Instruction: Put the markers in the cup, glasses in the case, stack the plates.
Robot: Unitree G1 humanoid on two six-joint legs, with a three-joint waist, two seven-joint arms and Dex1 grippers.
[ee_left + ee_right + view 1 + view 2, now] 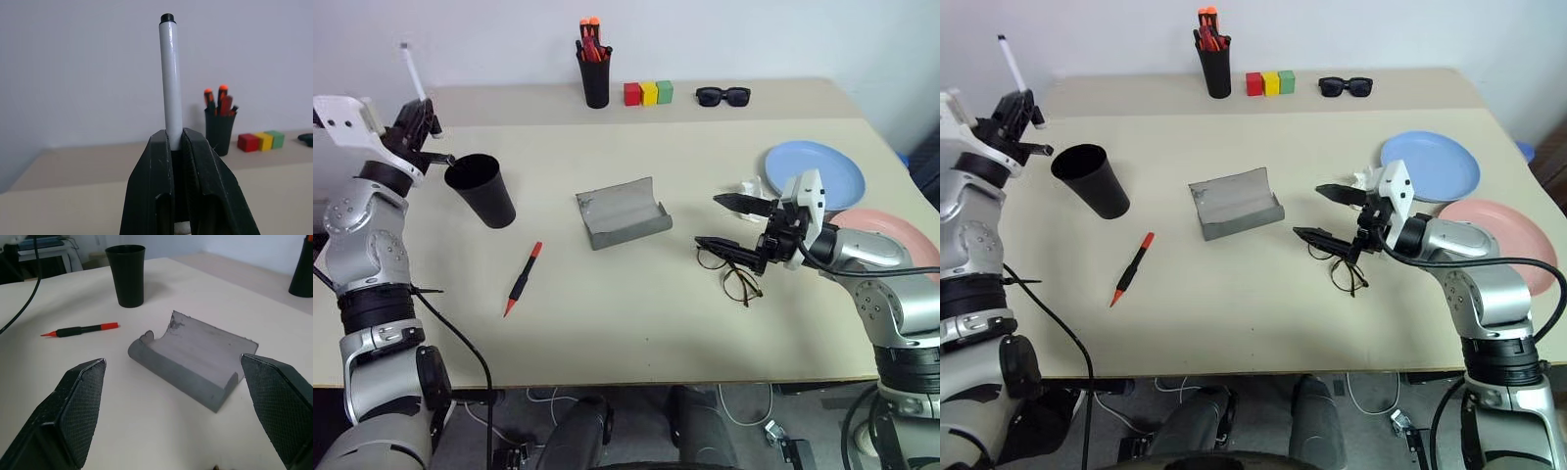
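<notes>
The light, stiff, slippery white marker is clamped low on its barrel by the left tool; the fragile wire-frame glasses, just below the wide-apart right tool, are best taken at the bridge.

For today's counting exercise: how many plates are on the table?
2. The light blue plate lies near the table's right edge; the pink plate sits just in front of it, partly behind the right arm. None seem hidden.

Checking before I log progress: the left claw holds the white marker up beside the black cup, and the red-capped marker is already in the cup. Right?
Not quite. The red-capped marker lies on the table in front of the black cup, as the left eye view shows. The rest stands: the left claw holds the white marker up beside the cup.
</notes>
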